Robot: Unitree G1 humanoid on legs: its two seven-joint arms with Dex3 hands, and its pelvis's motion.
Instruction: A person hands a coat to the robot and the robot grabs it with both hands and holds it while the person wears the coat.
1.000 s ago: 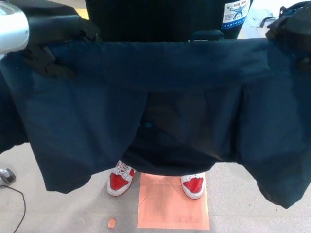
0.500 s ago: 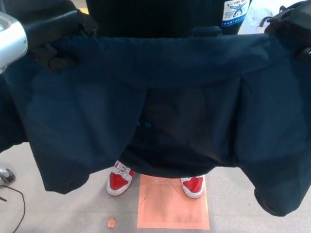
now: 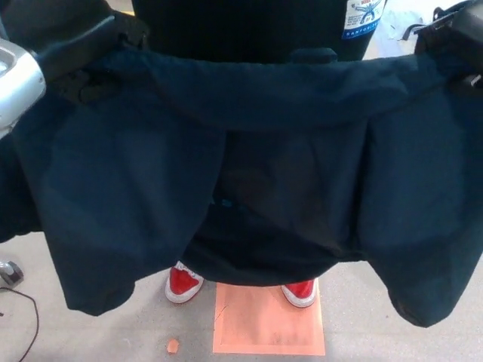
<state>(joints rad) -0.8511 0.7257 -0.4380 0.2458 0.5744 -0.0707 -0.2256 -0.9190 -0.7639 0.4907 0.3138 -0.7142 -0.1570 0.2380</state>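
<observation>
Holding the coat [image 3: 249,166] spread wide, the left hand [image 3: 90,64] and right hand [image 3: 453,38] each had fingers clamped on an upper corner. The dark fabric hung between them, open side toward the person [image 3: 241,23]. Risk judged: a corner could slip from either grip if the person tugged while reaching for a sleeve; the hem sagged low over the red shoes [image 3: 183,283]. Farther off, a white-and-blue label [image 3: 365,16] showed print too small to read.

Grey floor [image 3: 355,332] — orange mat [image 3: 268,326], red-white shoes [image 3: 183,283], black cable [image 3: 30,317].
</observation>
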